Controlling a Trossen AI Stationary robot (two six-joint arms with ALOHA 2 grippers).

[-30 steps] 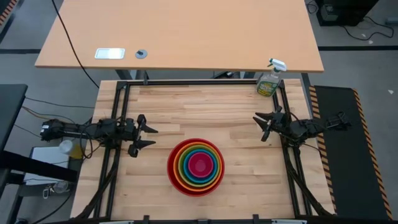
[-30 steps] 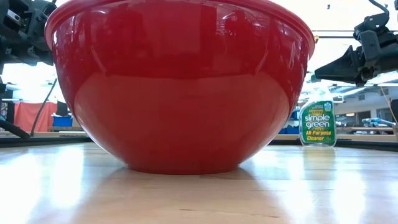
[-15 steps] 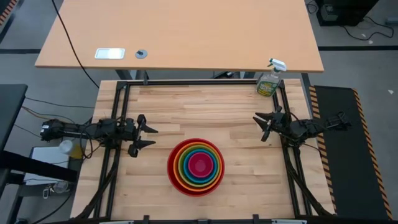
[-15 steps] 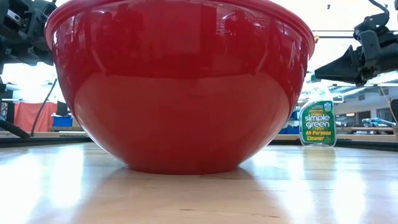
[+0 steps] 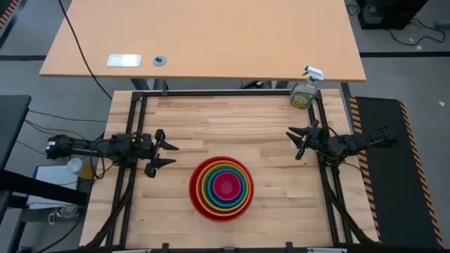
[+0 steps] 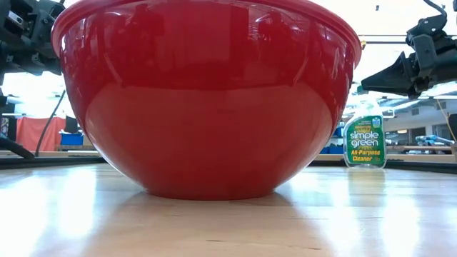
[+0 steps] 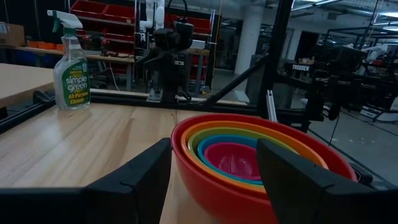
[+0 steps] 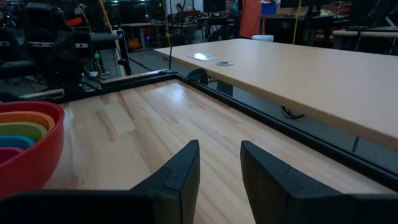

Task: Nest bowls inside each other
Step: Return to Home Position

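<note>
Several bowls sit nested in one stack [image 5: 221, 187] on the wooden table, near the middle of its front half. The large red bowl [image 6: 207, 100] is outermost and rests on its base. Orange, green and blue rims follow inward, and the small pink bowl [image 7: 233, 158] lies at the centre. My left gripper [image 5: 169, 154] hovers open at the table's left edge, pointing level toward the stack. My right gripper [image 5: 294, 143] hovers open at the right edge, its fingers [image 8: 186, 162] apart with nothing between them. The stack's rim [image 8: 25, 134] shows off to its side.
A green spray bottle [image 5: 304, 91] stands at the table's far right corner. A black frame rail [image 5: 225, 93] runs along the far edge, with a light wooden desk [image 5: 211, 42] beyond it. Bare tabletop lies between the stack and the far rail.
</note>
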